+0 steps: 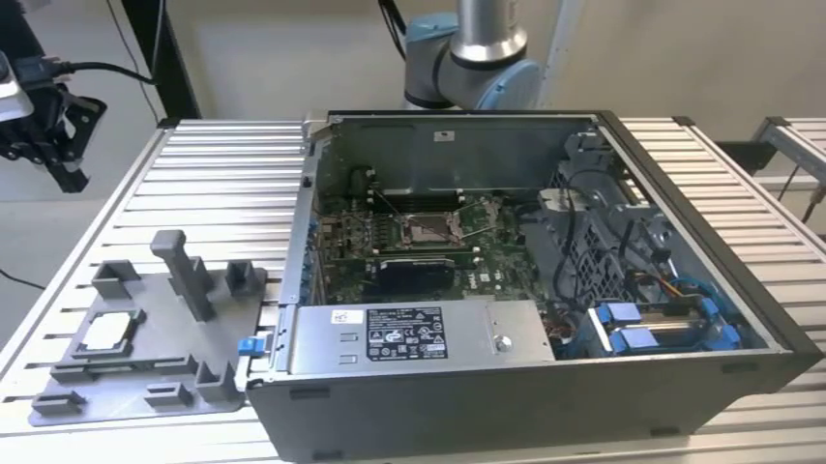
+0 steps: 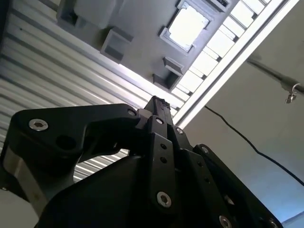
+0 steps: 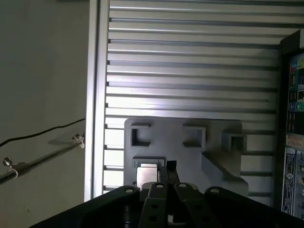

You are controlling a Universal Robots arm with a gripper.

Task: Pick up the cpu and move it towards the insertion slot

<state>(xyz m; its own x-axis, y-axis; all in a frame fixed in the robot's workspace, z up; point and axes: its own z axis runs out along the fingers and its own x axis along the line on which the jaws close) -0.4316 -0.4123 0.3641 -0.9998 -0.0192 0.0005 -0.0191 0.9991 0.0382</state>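
Grey fixture plate (image 1: 145, 340) on slatted table (image 1: 220, 193), beside open computer case (image 1: 516, 411); silver box (image 1: 506, 333) inside.

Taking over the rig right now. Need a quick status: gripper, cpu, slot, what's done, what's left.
Gripper: fingers shut, holding nothing. In the exterior view it hangs in the air at the far left, past the table's edge and apart from the cpu.
Cpu: lies flat, silvery face up, in its pocket on the grey fixture plate, at the exterior view's lower left.
Insertion slot: on the green board inside the open computer case.
Done: nothing that shows.
Left: the whole job. The cpu is not yet picked up and not yet moved towards the insertion slot.
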